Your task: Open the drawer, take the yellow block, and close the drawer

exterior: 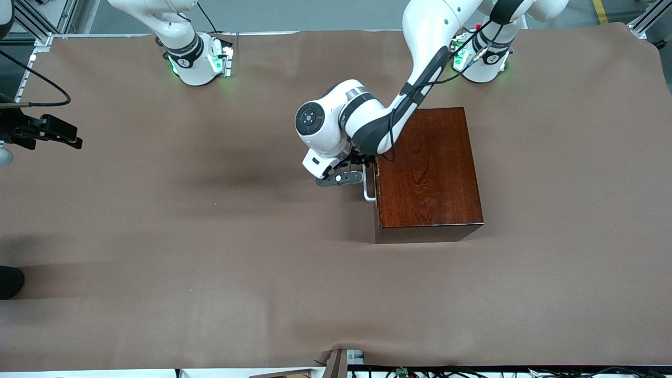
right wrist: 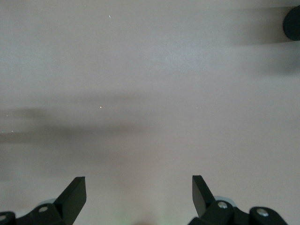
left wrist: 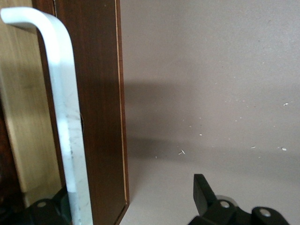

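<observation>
Wooden box [exterior: 428,173] sits on the table [exterior: 210,252], drawer [left wrist: 98,112] barely cracked; yellow block not visible, presumably inside. My left gripper [exterior: 344,177] is at the white handle [exterior: 369,188], fingers apart straddling the bar. Opening step: I'd close and pull straight out. Right gripper [right wrist: 139,194] waits, jaws wide, over bare cloth.

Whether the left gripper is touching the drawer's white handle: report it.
Cannot tell. Left wrist view: the left gripper straddles the handle; one finger stands clear, the other is half hidden by the bar, neither gap nor contact plain.
</observation>
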